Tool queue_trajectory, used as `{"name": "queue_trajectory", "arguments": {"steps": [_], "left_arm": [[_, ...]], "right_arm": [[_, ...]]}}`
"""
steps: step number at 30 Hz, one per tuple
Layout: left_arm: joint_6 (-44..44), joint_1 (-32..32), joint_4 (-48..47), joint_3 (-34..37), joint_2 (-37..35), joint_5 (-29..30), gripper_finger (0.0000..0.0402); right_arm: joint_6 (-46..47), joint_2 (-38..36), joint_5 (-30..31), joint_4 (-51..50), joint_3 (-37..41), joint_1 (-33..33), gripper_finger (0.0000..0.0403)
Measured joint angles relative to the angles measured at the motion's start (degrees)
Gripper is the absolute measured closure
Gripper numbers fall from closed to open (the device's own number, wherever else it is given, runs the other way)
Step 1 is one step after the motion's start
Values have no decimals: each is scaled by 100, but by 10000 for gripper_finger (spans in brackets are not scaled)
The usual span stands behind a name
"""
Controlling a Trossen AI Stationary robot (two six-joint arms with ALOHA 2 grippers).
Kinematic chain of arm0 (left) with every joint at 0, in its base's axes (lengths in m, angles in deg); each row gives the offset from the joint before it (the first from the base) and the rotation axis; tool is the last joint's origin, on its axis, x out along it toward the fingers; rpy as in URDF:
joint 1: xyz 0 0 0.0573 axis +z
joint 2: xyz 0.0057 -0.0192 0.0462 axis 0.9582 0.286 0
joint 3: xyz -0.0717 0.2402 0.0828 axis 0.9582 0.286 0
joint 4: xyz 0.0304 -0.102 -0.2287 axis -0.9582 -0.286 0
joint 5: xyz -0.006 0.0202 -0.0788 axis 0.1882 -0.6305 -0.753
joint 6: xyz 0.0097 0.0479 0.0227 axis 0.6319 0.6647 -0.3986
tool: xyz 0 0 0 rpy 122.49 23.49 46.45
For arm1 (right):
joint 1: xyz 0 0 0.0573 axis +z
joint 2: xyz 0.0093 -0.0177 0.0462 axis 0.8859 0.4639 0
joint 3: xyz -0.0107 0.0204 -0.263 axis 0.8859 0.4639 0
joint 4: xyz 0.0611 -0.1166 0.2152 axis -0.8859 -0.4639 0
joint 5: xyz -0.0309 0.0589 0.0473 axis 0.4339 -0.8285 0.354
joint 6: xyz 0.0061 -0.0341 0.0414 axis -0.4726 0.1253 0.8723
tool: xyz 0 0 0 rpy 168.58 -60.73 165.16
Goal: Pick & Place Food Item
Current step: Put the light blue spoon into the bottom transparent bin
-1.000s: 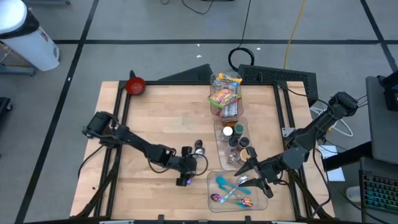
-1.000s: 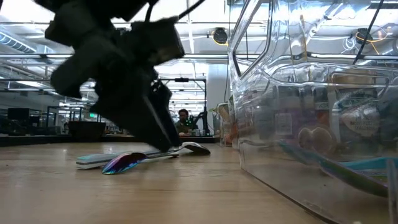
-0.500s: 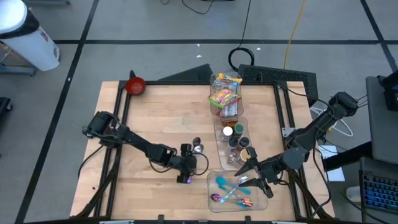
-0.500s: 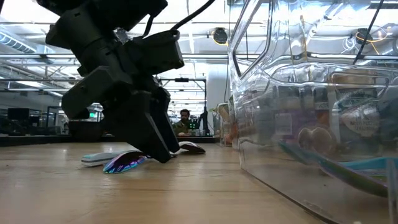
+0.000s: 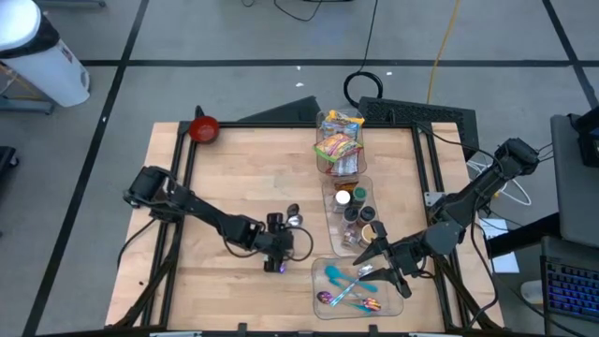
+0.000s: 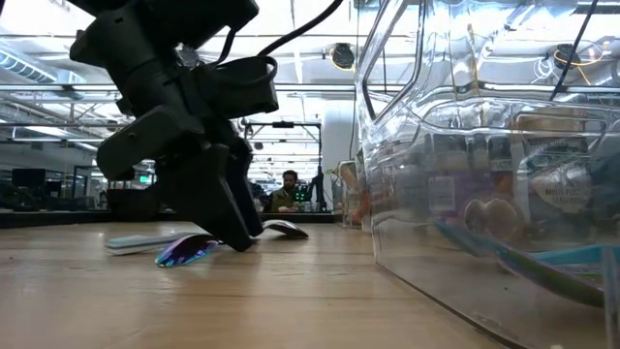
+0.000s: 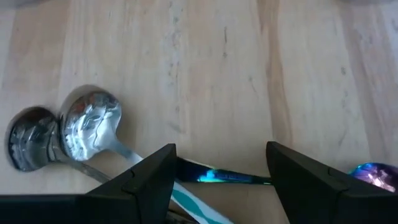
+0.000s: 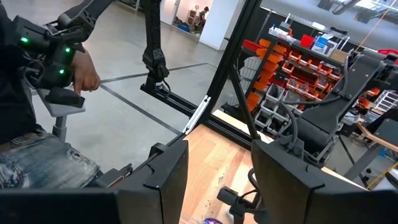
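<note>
left jaws spreading over iridescent spoon on tabletop, not pinching | right jaws waiting spread at 5 o'clock over utensil bin | task beginning, placing left

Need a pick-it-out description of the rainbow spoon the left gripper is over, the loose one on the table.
Start at the wooden table and find the left gripper near its middle front. Among the cutlery lying loose on the wood there is the iridescent purple-blue metal spoon. Its rainbow sheen sets it apart from the two plain silver spoons beside it.
</note>
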Motion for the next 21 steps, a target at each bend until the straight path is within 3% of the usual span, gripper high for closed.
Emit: {"name": "queue_trajectory", "arguments": {"steps": [21], "left_arm": [[-427,7,-1293,43,-593,353,147]], "right_arm": [[0,0,0,-2,2,1,237]]}}
